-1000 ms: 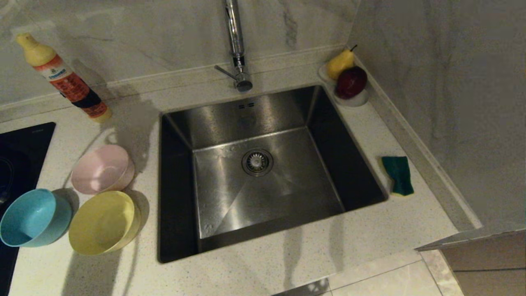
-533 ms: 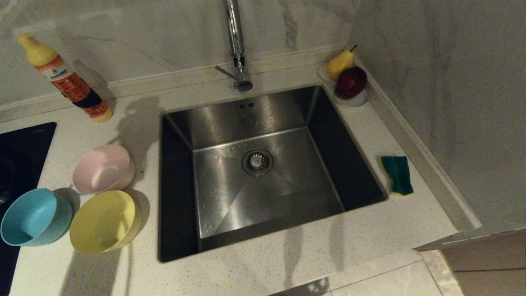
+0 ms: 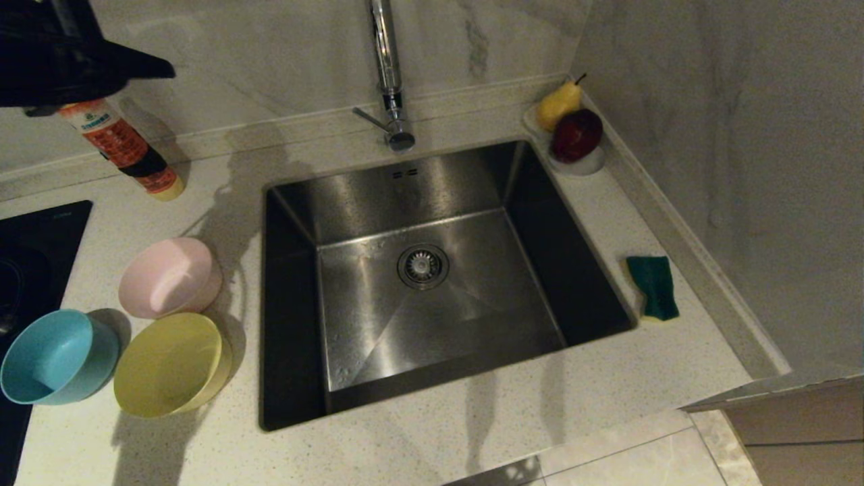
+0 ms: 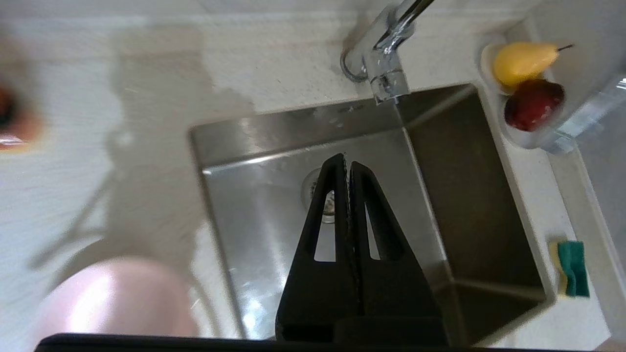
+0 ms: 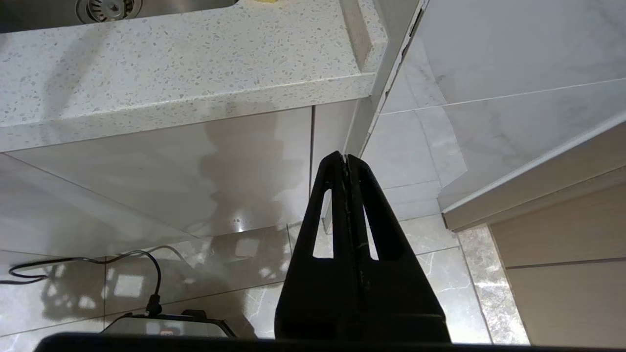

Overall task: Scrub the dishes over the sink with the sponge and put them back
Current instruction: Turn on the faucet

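The sponge (image 3: 653, 287) lies green side up at centre right, long axis running up-frame. The left gripper's (image 4: 347, 159) fingers are pressed together, empty, over the counter left of the sink; the bottle (image 3: 128, 152) label is unreadable.

1. The sink (image 3: 432, 202) was brushed stainless steel, softly reflective.
2. The tap (image 3: 386, 61) was polished chrome.
3. The counter (image 3: 607, 364) was speckled pale stone, smooth.
4. The pink bowl (image 3: 169, 277), yellow bowl (image 3: 169, 364) and blue bowl (image 3: 54, 358) looked like smooth matt plastic.

I see an orange-labelled bottle (image 3: 128, 152) upper left, a black stove top (image 3: 30, 270) at the left edge, and a white dish (image 3: 580, 162) (pear and dark red fruit on it) upper right.
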